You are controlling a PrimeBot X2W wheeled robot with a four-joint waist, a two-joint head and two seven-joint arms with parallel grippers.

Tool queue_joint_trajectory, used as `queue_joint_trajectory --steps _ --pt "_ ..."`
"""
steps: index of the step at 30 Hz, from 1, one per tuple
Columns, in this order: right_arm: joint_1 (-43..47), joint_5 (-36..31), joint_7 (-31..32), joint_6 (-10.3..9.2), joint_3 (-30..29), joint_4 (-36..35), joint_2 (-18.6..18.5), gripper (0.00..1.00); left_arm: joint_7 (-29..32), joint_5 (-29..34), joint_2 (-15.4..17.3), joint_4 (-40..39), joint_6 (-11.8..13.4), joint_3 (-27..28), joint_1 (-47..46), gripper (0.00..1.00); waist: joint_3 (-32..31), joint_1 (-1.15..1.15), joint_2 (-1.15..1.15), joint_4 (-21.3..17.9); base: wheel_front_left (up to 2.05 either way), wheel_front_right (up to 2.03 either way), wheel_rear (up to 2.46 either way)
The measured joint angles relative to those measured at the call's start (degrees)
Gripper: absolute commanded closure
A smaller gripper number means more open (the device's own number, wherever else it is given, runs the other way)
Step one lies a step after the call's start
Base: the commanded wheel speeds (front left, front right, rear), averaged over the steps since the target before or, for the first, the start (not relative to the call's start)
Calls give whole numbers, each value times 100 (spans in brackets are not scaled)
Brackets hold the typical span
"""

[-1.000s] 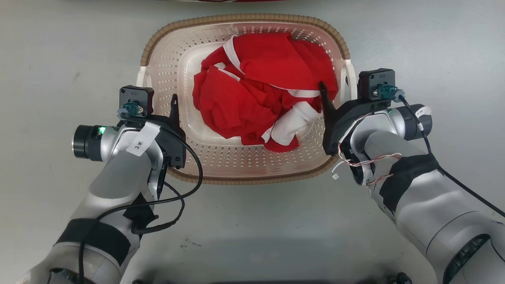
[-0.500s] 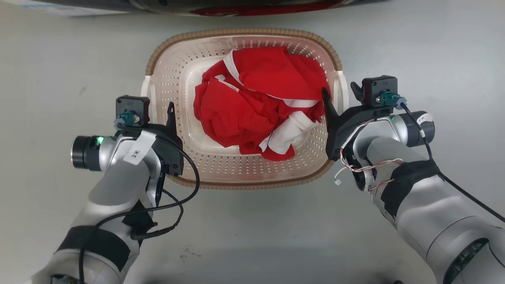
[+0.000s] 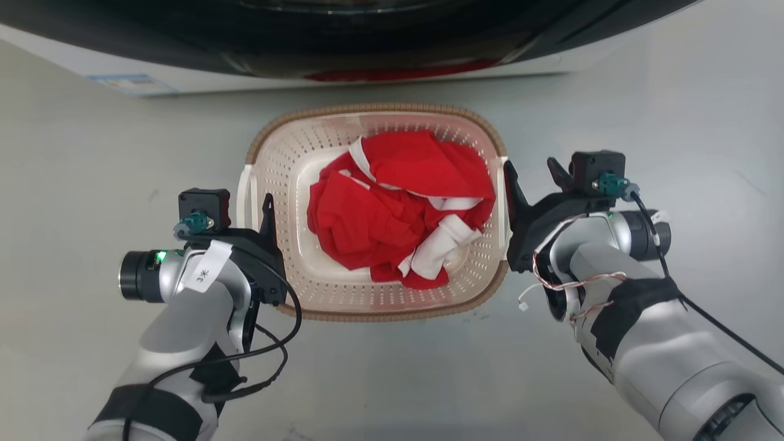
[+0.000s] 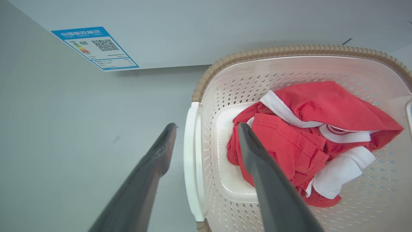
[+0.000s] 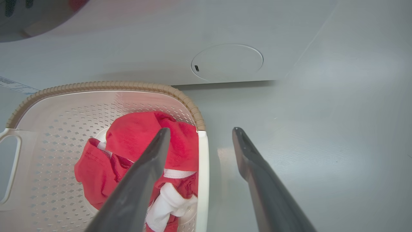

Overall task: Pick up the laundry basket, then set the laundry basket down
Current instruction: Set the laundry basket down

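Observation:
The laundry basket [image 3: 373, 109], cream and perforated with a brown woven-look rim, rests on the grey floor with red and white clothing [image 3: 392, 214] inside. My left gripper [image 3: 254, 205] is open astride the white left handle [image 4: 191, 161], one finger outside the basket and one over its inside, not touching it. My right gripper [image 3: 530, 165] is likewise open astride the white right handle [image 5: 202, 167]. In the wrist views, the left gripper [image 4: 207, 126] and right gripper [image 5: 201, 129] hold nothing, and the basket rim [image 4: 289, 50] [image 5: 96, 85] shows beyond the fingers.
A washing machine [image 3: 367, 37] stands just behind the basket, its white front carrying a blue label [image 4: 96, 48] and a round cover [image 5: 227, 62]. Bare grey floor [image 3: 674, 110] lies to both sides and in front of the basket.
The head camera has pulled up and back: the basket looks smaller and the washing machine has come into the top. Both grippers stay open and have risen at the handles.

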Motion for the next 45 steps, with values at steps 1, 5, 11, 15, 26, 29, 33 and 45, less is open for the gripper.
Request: queue_joint_trajectory --steps 1,5,11,15,26,29,33,45 --pt "49 31 -1 0 -52 7 0 0 0 0 20 -74 1 35 48 0 -75 0 0 -5 0 0 0" --pt "280 34 -1 0 -235 2 -2 0 0 7 66 -336 2 103 277 0 -388 0 0 -23 0 0 0" --pt "632 29 -1 0 -581 -216 -56 0 0 111 167 -779 12 223 664 0 -882 0 0 -38 0 0 0" --pt "1011 -97 -1 0 -812 -469 -208 0 -1 221 226 -1209 65 356 1106 0 -1301 -1 0 -39 0 0 0" --pt "2202 -508 -1 0 -1505 -1165 -397 0 -1 593 401 -2345 169 747 2380 0 -2238 -1 -1 14 0 0 0" --pt "2585 -623 -1 0 -1774 -1381 -441 0 -1 683 437 -2684 216 872 2804 0 -2498 -1 -1 32 0 0 0" --pt "3131 -893 -1 0 -2137 -1704 -522 0 -1 910 432 -3129 219 982 3285 0 -2839 -1 -1 59 0 0 0" --pt "4936 -1876 -1 0 -3165 -2948 -550 0 -1 1444 583 -4419 268 1439 4935 0 -3821 -1 -1 136 0 0 0"
